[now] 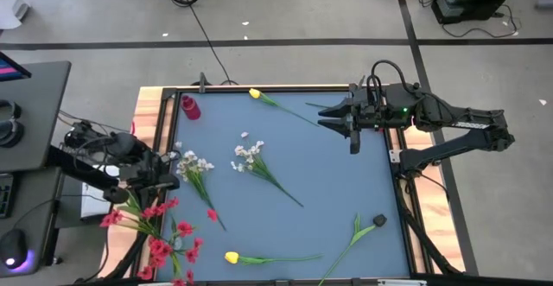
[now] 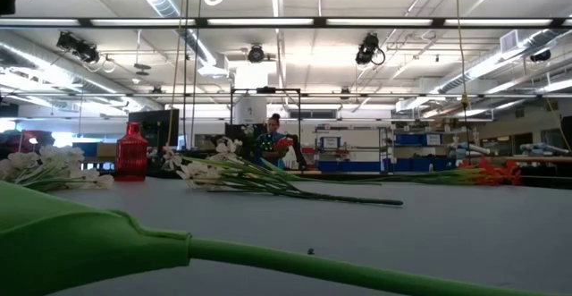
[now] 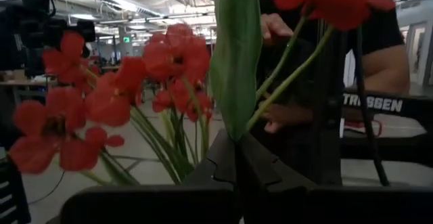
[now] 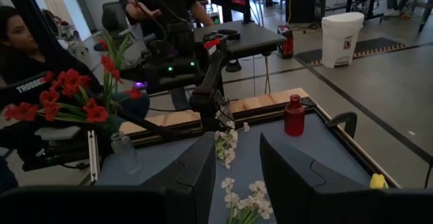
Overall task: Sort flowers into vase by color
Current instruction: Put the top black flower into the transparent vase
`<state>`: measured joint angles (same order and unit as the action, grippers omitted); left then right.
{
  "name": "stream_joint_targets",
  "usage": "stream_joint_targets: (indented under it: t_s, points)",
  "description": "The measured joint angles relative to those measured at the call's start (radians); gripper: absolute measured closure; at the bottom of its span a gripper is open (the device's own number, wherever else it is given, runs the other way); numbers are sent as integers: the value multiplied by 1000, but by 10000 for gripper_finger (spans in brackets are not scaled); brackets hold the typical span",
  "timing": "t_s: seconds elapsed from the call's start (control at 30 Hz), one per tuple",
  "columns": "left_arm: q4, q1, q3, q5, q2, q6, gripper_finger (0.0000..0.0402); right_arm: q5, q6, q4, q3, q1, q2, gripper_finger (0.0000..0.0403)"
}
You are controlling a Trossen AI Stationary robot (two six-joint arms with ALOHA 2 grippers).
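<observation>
My left gripper [image 1: 138,191] is at the table's left edge, shut on a spray of red blossoms [image 1: 164,234] that fans out toward the near-left corner; the right wrist view also shows these red blossoms [image 4: 61,102]. My right gripper [image 1: 333,117] hovers open over the far right of the table. The red vase [image 1: 190,107] stands upright near the far-left corner. Two white sprays [image 1: 194,165] [image 1: 251,156] lie on the mat. One yellow tulip [image 1: 255,93] lies by the far edge, another [image 1: 232,257] by the near edge. A dark-budded stem [image 1: 378,221] lies near right. My left gripper pinches the red spray's green stems [image 3: 237,126] between its two shut fingers [image 3: 270,170]. A broad green leaf [image 3: 233,48] and several thin stems rise straight out past the fingertips. The blossoms [image 3: 74,109] spread beyond them, and the right wrist view shows them held above the table's edge.
A person in a dark top [image 3: 379,55] stands beyond the table's left side, hands near the flowers. A desk with a monitor [image 1: 26,104] sits left of the table. The mat's middle between the white sprays and the right arm is bare [image 1: 346,174].
</observation>
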<state>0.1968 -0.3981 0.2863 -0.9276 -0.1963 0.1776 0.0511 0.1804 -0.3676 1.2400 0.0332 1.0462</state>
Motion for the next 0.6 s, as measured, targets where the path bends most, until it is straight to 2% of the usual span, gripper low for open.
stream_joint_targets:
  t_s: [0.2, 0.47, 0.6]
  points:
    - [-62, 0, 0, 21, 0, -72, 394, 0, 0, 0, 0, 0, 0, 277]
    - [-177, 0, 0, 33, -6, -144, 327, 0, 0, 0, 0, 0, 0, 277]
    - [-198, 0, 0, 33, -26, -148, 309, 0, 0, 0, 0, 0, 0, 277]
